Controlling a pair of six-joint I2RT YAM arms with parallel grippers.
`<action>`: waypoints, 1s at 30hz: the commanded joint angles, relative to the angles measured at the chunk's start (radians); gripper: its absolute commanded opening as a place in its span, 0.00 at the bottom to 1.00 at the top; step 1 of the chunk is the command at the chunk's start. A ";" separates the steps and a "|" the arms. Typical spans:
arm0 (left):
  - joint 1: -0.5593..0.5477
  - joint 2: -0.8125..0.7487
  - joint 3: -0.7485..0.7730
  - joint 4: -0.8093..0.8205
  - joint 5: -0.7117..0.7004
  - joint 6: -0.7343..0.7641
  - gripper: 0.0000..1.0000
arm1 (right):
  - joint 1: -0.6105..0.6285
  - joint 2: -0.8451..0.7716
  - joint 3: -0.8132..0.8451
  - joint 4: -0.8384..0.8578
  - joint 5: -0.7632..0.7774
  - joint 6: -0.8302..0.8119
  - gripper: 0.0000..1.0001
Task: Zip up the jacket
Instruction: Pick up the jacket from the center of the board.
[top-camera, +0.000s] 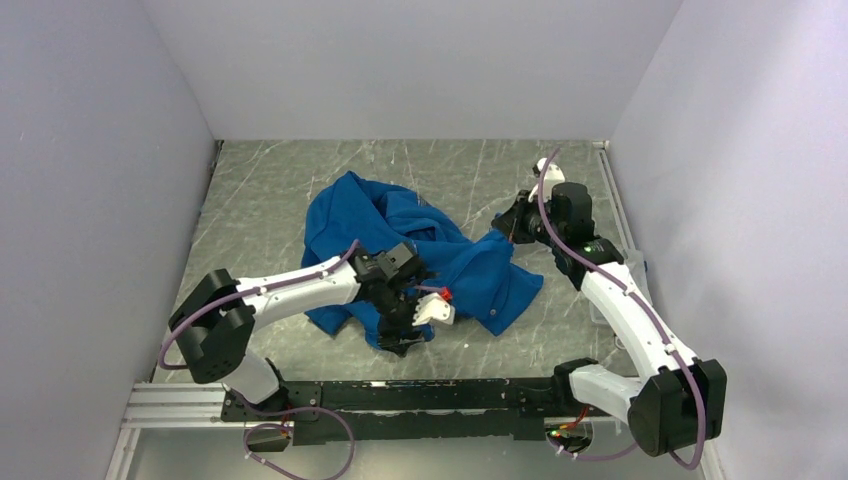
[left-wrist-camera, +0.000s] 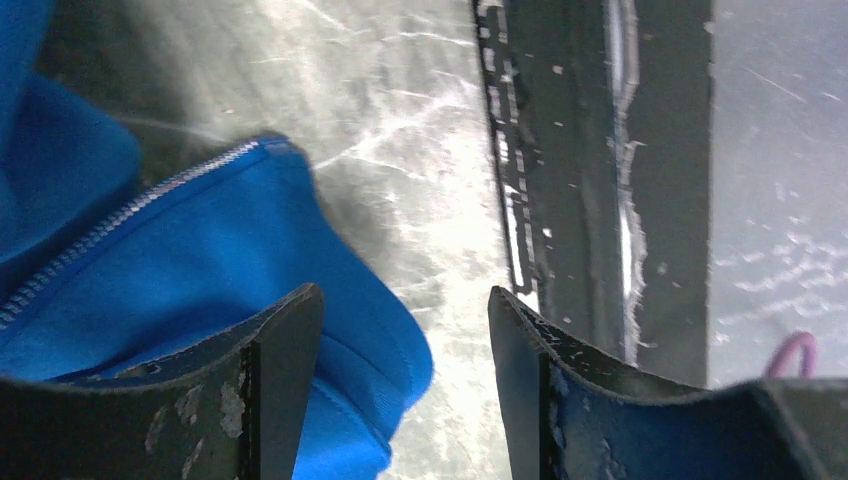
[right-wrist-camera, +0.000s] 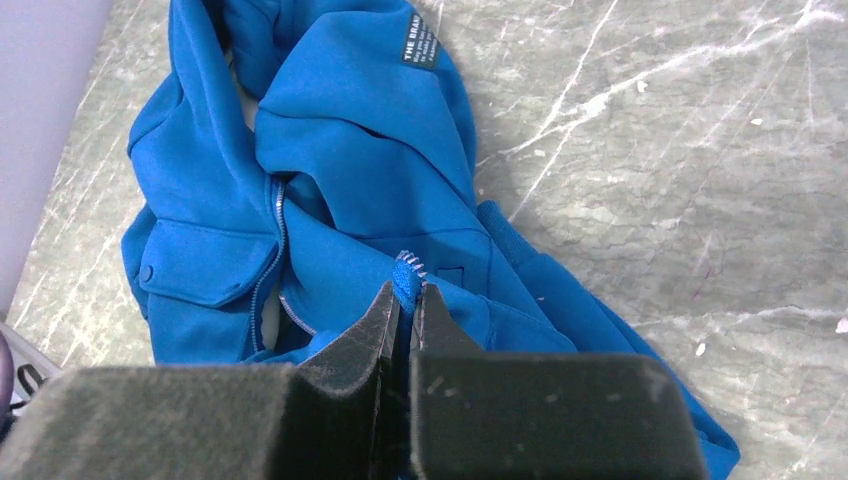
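The bright-blue jacket (top-camera: 420, 250) lies crumpled in the middle of the marbled grey table. My right gripper (right-wrist-camera: 407, 290) is shut on a blue edge of the jacket that carries zipper teeth, and holds it at the jacket's right end (top-camera: 505, 232). In the right wrist view the silvery zipper line (right-wrist-camera: 272, 265) runs down beside a front pocket (right-wrist-camera: 195, 265). My left gripper (left-wrist-camera: 405, 315) is open at the jacket's near edge (top-camera: 405, 330). A rounded blue hem (left-wrist-camera: 350, 330) with a zipper line (left-wrist-camera: 130, 210) lies partly between its fingers, not pinched.
A black rail (top-camera: 420, 395) with the arm bases runs along the near edge; it shows in the left wrist view (left-wrist-camera: 590, 170). Pale walls enclose the table on the left, back and right. Bare table (top-camera: 280, 190) surrounds the jacket.
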 joint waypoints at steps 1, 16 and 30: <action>0.006 -0.054 -0.075 0.265 -0.040 -0.077 0.66 | 0.028 -0.008 0.018 0.013 0.043 -0.017 0.00; 0.022 -0.013 -0.251 0.679 -0.031 -0.156 0.66 | 0.041 0.010 0.012 0.051 0.014 -0.034 0.00; 0.023 0.046 -0.270 0.679 -0.052 -0.156 0.65 | 0.041 -0.007 0.006 0.054 -0.008 -0.043 0.00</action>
